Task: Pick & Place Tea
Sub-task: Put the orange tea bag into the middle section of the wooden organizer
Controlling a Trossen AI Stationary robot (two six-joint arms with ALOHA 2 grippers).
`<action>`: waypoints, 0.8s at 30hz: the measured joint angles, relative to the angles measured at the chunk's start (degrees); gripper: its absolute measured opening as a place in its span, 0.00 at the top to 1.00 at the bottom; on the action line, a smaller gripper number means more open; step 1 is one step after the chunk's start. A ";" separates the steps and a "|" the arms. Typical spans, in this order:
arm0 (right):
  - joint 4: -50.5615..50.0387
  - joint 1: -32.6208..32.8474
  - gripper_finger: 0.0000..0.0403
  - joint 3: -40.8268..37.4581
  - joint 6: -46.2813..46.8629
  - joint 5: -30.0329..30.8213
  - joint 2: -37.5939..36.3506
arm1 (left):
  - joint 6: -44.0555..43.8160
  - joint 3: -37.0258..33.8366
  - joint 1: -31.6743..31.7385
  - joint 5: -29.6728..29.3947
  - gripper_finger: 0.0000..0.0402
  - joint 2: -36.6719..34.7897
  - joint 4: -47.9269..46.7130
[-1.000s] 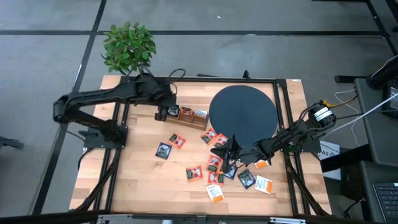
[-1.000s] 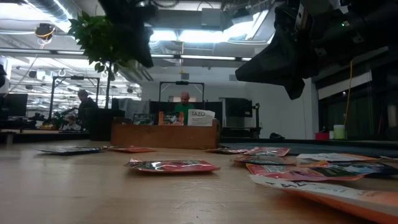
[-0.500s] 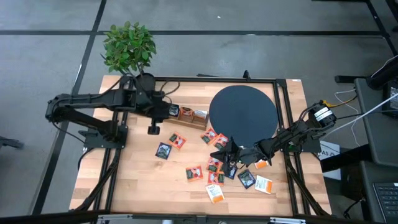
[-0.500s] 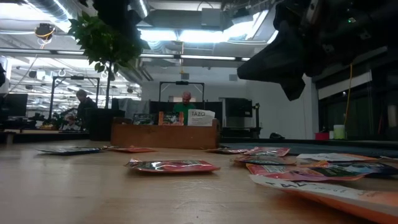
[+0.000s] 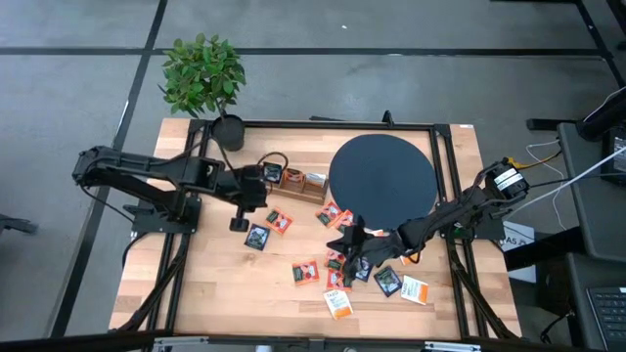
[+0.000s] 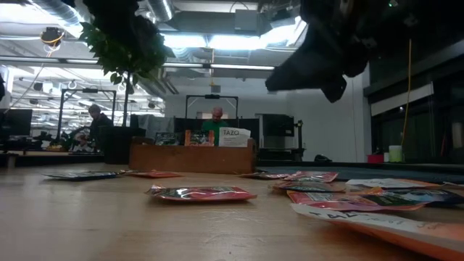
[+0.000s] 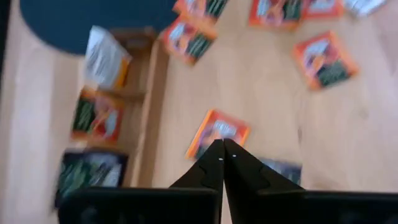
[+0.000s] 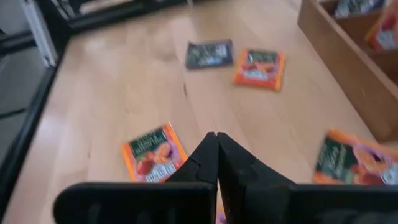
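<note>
Beside the wooden tray (image 5: 293, 183), on its left, the left gripper (image 5: 239, 223) hangs at the end of an arm stretched across from the table's (image 5: 210, 284) left edge, wrist bent down. Its fingers (image 7: 219, 163) are pressed together, holding nothing. A red-orange sachet (image 7: 217, 133) and a dark sachet (image 5: 257, 236) lie on the wood just past the fingertips, not touched. Bare wood stretches below and left of the tray, toward the table's near edge. Right of the tray, below the black disc (image 5: 381, 180), most tea sachets (image 5: 337, 264) lie scattered. The right gripper (image 5: 344, 262) reaches in low from the table's right edge, arm nearly flat, over this cluster. Its fingers (image 8: 217, 152) are also together and empty; an orange sachet (image 8: 153, 151) lies just beside their tips.
</note>
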 joint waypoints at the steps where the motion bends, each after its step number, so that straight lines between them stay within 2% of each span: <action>1: -1.48 0.00 0.99 0.34 0.88 -0.02 0.00 | -0.15 -1.27 -0.41 0.71 1.00 0.00 2.98; 7: -12.50 0.00 0.95 3.42 4.00 -0.11 0.00 | -1.60 -7.49 -3.34 3.58 0.98 0.00 18.13; 11: -26.59 -0.04 0.95 8.02 4.50 -2.88 0.00 | -2.88 -11.09 -5.77 2.87 0.99 0.00 26.01; 14: -33.13 -0.56 0.98 9.77 4.53 -3.23 -0.03 | -2.92 -13.96 -7.13 1.70 0.99 0.00 31.50; 24: -39.96 -5.37 0.96 9.86 2.88 -6.04 -5.69 | -3.02 -18.42 -9.32 1.52 0.99 0.02 39.64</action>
